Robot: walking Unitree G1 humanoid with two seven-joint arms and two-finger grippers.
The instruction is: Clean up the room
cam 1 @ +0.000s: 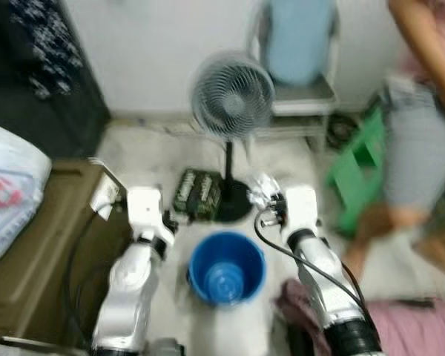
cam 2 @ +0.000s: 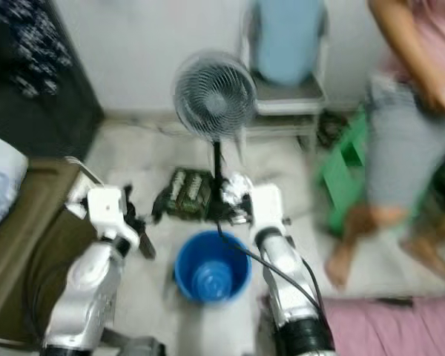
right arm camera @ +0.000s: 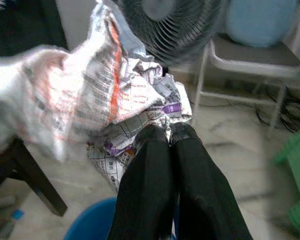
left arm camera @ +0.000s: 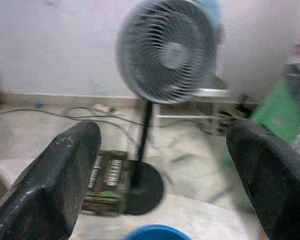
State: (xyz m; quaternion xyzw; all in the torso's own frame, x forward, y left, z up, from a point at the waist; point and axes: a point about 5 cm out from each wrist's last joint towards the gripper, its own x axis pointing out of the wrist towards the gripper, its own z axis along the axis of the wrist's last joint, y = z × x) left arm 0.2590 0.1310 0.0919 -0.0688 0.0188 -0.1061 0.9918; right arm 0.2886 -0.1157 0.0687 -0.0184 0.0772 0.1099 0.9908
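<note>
Two silver arms reach forward from 6 o'clock of the head view. At 7 o'clock the left gripper hangs empty, fingers spread wide, beside a brown table. Between the arms, at 6 o'clock, sits a blue bucket on the pale floor. At 5 o'clock the right gripper is pinched tight on a wad of crumpled newspaper, held just above and beyond the bucket's far rim. The paper is white and grey with orange and purple print, heavily creased, loose flaps hanging free. Past it stands a pedestal fan at 12 o'clock, a dark green packet by its base. At 2 o'clock a person stands by a green stool. Risk: released here, the light paper may catch the rim or drift in any fan draught and land on the floor.
</note>
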